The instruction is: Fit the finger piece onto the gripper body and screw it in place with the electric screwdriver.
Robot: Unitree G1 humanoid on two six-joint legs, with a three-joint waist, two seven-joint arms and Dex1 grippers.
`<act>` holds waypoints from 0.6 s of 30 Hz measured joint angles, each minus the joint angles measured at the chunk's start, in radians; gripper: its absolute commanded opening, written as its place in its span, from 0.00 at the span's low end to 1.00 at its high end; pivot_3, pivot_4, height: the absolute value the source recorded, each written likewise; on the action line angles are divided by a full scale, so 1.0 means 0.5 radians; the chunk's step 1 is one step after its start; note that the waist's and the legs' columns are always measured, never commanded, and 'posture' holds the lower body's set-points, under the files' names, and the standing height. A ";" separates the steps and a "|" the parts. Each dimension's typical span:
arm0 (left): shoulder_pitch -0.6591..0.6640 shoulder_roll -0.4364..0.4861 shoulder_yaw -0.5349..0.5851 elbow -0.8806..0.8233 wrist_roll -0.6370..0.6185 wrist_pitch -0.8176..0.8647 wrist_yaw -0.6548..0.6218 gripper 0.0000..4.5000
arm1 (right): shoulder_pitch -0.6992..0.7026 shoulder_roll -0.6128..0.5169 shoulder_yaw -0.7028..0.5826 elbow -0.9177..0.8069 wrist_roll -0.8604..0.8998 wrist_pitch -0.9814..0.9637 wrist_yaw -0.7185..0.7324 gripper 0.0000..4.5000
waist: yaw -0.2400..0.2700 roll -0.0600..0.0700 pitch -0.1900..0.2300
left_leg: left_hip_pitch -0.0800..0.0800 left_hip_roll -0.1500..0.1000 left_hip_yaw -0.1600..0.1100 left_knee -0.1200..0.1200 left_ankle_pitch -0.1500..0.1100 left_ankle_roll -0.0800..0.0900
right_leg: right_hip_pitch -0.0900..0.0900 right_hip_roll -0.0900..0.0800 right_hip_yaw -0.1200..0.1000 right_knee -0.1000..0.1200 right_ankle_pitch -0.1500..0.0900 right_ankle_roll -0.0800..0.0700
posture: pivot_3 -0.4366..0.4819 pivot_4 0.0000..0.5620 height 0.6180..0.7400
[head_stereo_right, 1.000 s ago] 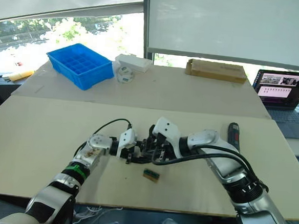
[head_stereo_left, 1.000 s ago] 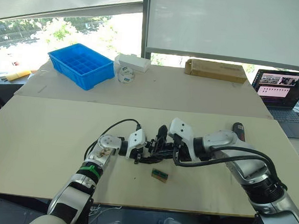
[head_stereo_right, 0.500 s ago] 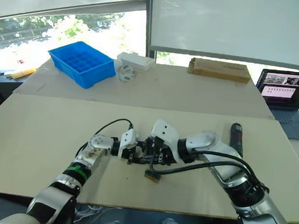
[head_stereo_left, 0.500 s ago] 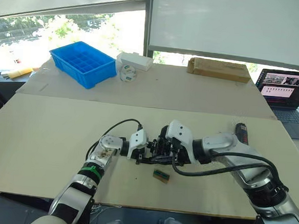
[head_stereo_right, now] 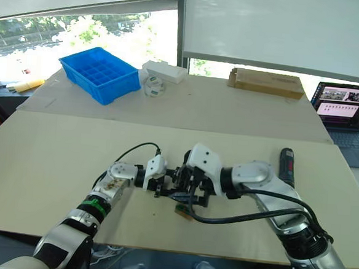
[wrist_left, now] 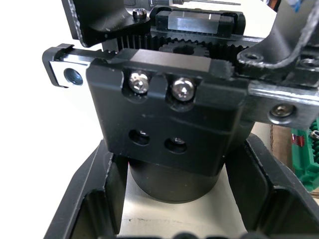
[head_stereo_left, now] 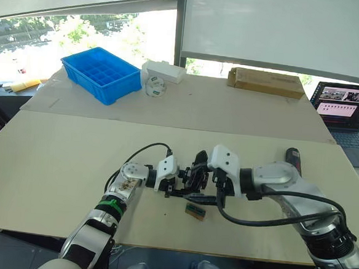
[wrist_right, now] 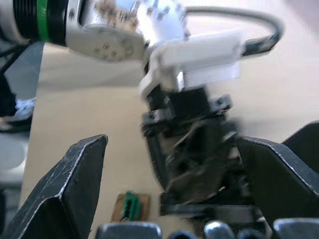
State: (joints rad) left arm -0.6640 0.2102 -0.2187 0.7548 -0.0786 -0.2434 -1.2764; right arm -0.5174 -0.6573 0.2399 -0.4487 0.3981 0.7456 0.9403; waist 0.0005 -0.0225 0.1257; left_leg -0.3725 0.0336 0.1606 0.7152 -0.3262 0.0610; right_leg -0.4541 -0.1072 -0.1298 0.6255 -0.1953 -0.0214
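Note:
My left gripper (head_stereo_left: pixel 180 182) is shut on the gripper body (wrist_left: pixel 169 124), a black block with two silver screws and a toothed rack on its round base. A pointed black finger (head_stereo_left: pixel 198 161) sticks up from the body. I cannot tell the finger piece apart from the body's other black parts. From the right, my right gripper (wrist_right: pixel 174 169) stands open, its fingers (wrist_right: pixel 65 189) wide on either side of the body (wrist_right: pixel 194 139) without touching it. The electric screwdriver (head_stereo_left: pixel 292 158) lies on the table beyond my right forearm.
A small green-and-tan block (head_stereo_left: pixel 195 211) lies on the table just in front of the grippers. At the back stand a blue compartment bin (head_stereo_left: pixel 100 73), a white box (head_stereo_left: pixel 162 72), a tape roll (head_stereo_left: pixel 153 86) and a cardboard box (head_stereo_left: pixel 266 83). A laptop (head_stereo_left: pixel 344 112) sits at the far right.
My right gripper has opened wide and its fingers have let go of the parts at the gripper body. The left gripper keeps its hold. The camera has shifted slightly.

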 measured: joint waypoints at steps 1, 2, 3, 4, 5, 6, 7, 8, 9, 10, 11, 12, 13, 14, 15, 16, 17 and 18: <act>0.000 0.000 0.000 0.000 0.000 -0.001 0.000 0.51 | 0.015 0.034 -0.037 0.001 0.020 -0.054 0.000 1.00 | 0.000 0.000 0.000 | 0.000 0.000 0.000 0.000 0.000 0.000 | 0.000 0.001 0.000 0.000 0.000 0.000 | 0.48 0.27 1.00; 0.000 -0.001 -0.001 0.000 0.000 -0.001 0.000 0.51 | 0.029 0.054 -0.052 0.006 0.027 -0.126 0.001 1.00 | 0.000 0.000 0.000 | 0.000 0.000 0.000 0.000 0.000 0.000 | 0.000 0.002 0.000 0.000 0.000 0.000 | 0.48 0.27 1.00; -0.001 -0.001 -0.001 0.000 0.000 -0.001 0.000 0.51 | 0.034 0.067 -0.059 0.014 0.027 -0.172 0.004 1.00 | 0.000 0.000 0.000 | 0.000 0.000 0.000 0.000 0.000 0.000 | 0.000 0.002 0.000 0.000 0.000 0.000 | 0.48 0.27 1.00; -0.001 -0.001 -0.001 0.001 0.000 -0.001 0.000 0.51 | 0.051 0.104 -0.088 0.023 0.031 -0.241 0.007 1.00 | 0.000 0.000 0.000 | 0.000 0.000 0.000 0.000 0.000 0.000 | 0.000 0.002 0.000 0.000 0.000 0.000 | 0.48 0.27 1.00; -0.001 -0.001 -0.001 0.001 0.000 -0.002 0.000 0.51 | 0.064 0.135 -0.115 0.024 0.040 -0.297 0.016 1.00 | 0.000 0.000 0.000 | 0.000 -0.001 0.001 0.000 0.000 0.000 | 0.000 0.003 0.000 0.000 0.000 0.000 | 0.48 0.27 1.00; -0.001 -0.001 -0.001 0.001 0.000 -0.002 0.000 0.51 | 0.067 0.144 -0.124 0.024 0.043 -0.325 0.024 1.00 | 0.000 0.000 0.000 | 0.000 -0.001 0.001 0.000 0.000 0.000 | 0.000 0.003 0.000 0.001 0.000 0.000 | 0.48 0.27 1.00; -0.002 -0.002 -0.002 0.002 0.000 -0.002 0.002 0.51 | 0.084 0.159 -0.149 0.024 0.071 -0.379 0.042 1.00 | -0.001 0.000 0.000 | 0.000 -0.001 0.001 0.000 0.000 0.000 | 0.001 0.004 0.000 0.001 0.000 0.000 | 0.48 0.27 1.00; -0.002 -0.004 -0.001 0.002 -0.001 0.000 0.003 0.51 | 0.109 0.179 -0.181 0.021 0.111 -0.422 0.063 1.00 | 0.000 0.000 0.000 | 0.000 -0.001 0.000 0.000 0.000 0.000 | 0.001 0.005 0.000 0.001 0.000 0.000 | 0.48 0.27 1.00; -0.002 -0.004 0.001 0.002 -0.003 0.003 0.004 0.51 | 0.128 0.193 -0.202 0.018 0.133 -0.455 0.082 1.00 | 0.000 0.000 0.001 | 0.001 -0.001 0.001 0.000 0.000 0.000 | 0.001 0.005 0.001 0.001 0.000 0.000 | 0.48 0.27 1.00; -0.002 -0.004 0.005 0.002 -0.006 0.008 0.006 0.63 | 0.144 0.202 -0.220 0.017 0.163 -0.485 0.091 1.00 | -0.001 0.000 0.001 | 0.001 -0.001 0.001 0.000 0.000 0.000 | 0.001 0.005 0.001 0.001 0.000 0.000 | 0.48 0.27 1.00; -0.002 -0.005 0.011 0.002 -0.010 0.017 0.013 0.75 | 0.159 0.207 -0.247 0.008 0.195 -0.513 0.104 1.00 | 0.000 0.000 0.001 | 0.001 -0.001 0.001 0.001 0.000 0.000 | 0.001 0.005 0.001 0.001 0.000 0.000 | 0.48 0.27 1.00; -0.003 -0.008 0.017 0.002 -0.013 0.024 0.020 0.83 | 0.175 0.207 -0.284 -0.007 0.216 -0.534 0.115 1.00 | 0.000 0.000 0.001 | 0.001 -0.001 0.001 0.001 0.000 0.000 | 0.002 0.004 0.001 0.001 0.000 0.000 | 0.48 0.27 1.00; -0.003 -0.010 0.023 0.002 -0.017 0.031 0.029 0.94 | 0.188 0.207 -0.314 -0.021 0.246 -0.548 0.119 1.00 | 0.001 0.000 0.001 | 0.001 -0.001 0.001 0.001 0.000 0.000 | 0.002 0.004 0.001 0.001 0.000 0.000 | 0.48 0.27 1.00; -0.002 -0.012 0.029 0.002 -0.021 0.042 0.037 0.99 | 0.197 0.205 -0.342 -0.037 0.272 -0.559 0.120 1.00 | 0.002 0.000 0.001 | 0.001 -0.001 0.001 0.001 0.000 0.000 | 0.002 0.004 0.001 0.001 0.000 0.000 | 0.48 0.27 1.00; 0.000 -0.012 0.033 0.000 -0.023 0.042 0.044 0.99 | 0.205 0.199 -0.364 -0.055 0.285 -0.565 0.120 1.00 | 0.002 0.000 0.001 | 0.002 -0.001 0.001 0.001 0.000 0.000 | 0.002 0.004 0.002 0.002 0.000 0.000 | 0.48 0.27 1.00; 0.006 -0.010 0.033 -0.007 -0.022 0.024 0.053 0.99 | 0.225 0.182 -0.386 -0.082 0.318 -0.565 0.119 1.00 | 0.002 0.000 0.001 | 0.002 -0.001 0.000 0.001 0.000 0.000 | 0.002 0.004 0.002 0.001 0.000 0.000 | 0.48 0.27 1.00; 0.020 -0.003 0.033 -0.024 -0.023 0.010 0.055 0.99 | 0.244 0.167 -0.407 -0.109 0.345 -0.564 0.118 1.00 | 0.002 0.000 0.002 | 0.002 -0.001 0.000 0.001 0.000 0.000 | 0.002 0.003 0.002 0.002 0.000 0.000 | 0.48 0.27 1.00; 0.032 0.005 0.034 -0.042 -0.027 0.008 0.055 0.99 | 0.269 0.155 -0.429 -0.133 0.358 -0.564 0.117 1.00 | 0.002 0.000 0.003 | 0.002 0.000 0.000 0.000 0.000 0.000 | 0.002 0.002 0.002 0.002 0.000 0.000 | 0.48 0.27 1.00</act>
State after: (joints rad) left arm -0.6479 0.2128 -0.2016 0.7337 -0.0923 -0.2395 -1.2489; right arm -0.3830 -0.5798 0.0255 -0.5151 0.5771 0.4634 0.9990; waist 0.0014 -0.0227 0.1270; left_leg -0.3716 0.0333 0.1606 0.7154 -0.3261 0.0611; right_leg -0.4533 -0.1060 -0.1286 0.6263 -0.1951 -0.0214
